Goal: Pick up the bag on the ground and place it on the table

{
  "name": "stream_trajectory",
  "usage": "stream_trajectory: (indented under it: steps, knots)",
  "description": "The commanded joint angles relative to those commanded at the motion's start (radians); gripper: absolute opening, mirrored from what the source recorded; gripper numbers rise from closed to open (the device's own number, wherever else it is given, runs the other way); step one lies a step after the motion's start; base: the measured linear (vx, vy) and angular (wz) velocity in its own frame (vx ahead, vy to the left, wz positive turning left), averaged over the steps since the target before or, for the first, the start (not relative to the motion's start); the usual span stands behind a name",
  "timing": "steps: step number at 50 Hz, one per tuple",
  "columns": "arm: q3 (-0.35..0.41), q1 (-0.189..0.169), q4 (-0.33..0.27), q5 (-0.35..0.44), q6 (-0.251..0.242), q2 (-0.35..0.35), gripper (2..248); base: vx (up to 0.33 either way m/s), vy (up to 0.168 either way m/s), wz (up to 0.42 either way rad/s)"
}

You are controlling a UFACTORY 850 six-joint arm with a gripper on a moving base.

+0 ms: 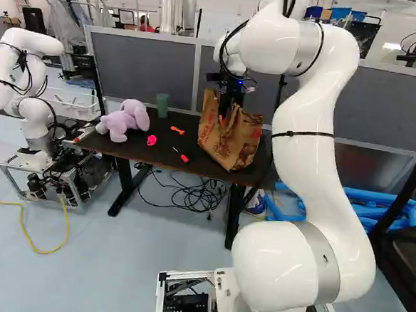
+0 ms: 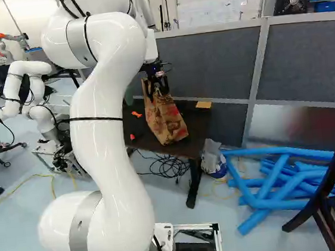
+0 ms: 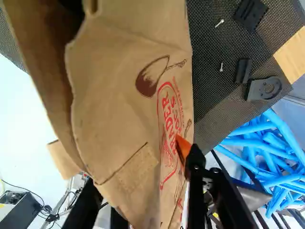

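Left base view has the paper bag (image 1: 232, 142) on the table (image 1: 161, 148), base prob taking the weight, w/ the gripper (image 3: 137, 167) at its top, fingers partly closed & pinching its paper afaict, tho one finger's pad is hidden & the bag's insides are mostly dark, so contents idk.

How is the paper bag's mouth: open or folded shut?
Open: the wrist view shows the paper bag gaping around its dark inside.

The paper bag (image 1: 230, 147) looked matt and creased. The arm (image 1: 305, 152) had a smooth, glossy shell; the stuffed toy (image 1: 125, 120) was fuzzy cloth.
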Motion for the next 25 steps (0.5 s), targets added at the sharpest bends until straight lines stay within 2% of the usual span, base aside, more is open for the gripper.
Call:
stream_trajectory:
  steps: [1, 2, 7, 8, 12, 13, 17, 18, 25]
  knots:
    - [0.0, 0.0, 0.0, 0.0, 0.0, 0.0, 113, 0.0, 0.0, 0.0]
    - [0.0, 0.0, 0.0, 0.0, 0.0, 0.0, 148, 0.0, 0.0, 0.0]
    - [0.0, 0.0, 0.0, 0.0, 0.0, 0.0, 148, 0.0, 0.0, 0.0]
    - [0.0, 0.0, 0.0, 0.0, 0.0, 0.0, 184, 0.0, 0.0, 0.0]
    - [0.0, 0.0, 0.0, 0.0, 0.0, 0.0, 184, 0.0, 0.0, 0.0]
    - [0.0, 0.0, 0.0, 0.0, 0.0, 0.0, 221, 0.0, 0.0, 0.0]
    - [0.0, 0.0, 0.0, 0.0, 0.0, 0.0, 221, 0.0, 0.0, 0.0]
    - [0.0, 0.0, 0.0, 0.0, 0.0, 0.0, 247, 0.0, 0.0, 0.0]
    - [0.0, 0.0, 0.0, 0.0, 0.0, 0.0, 247, 0.0, 0.0, 0.0]
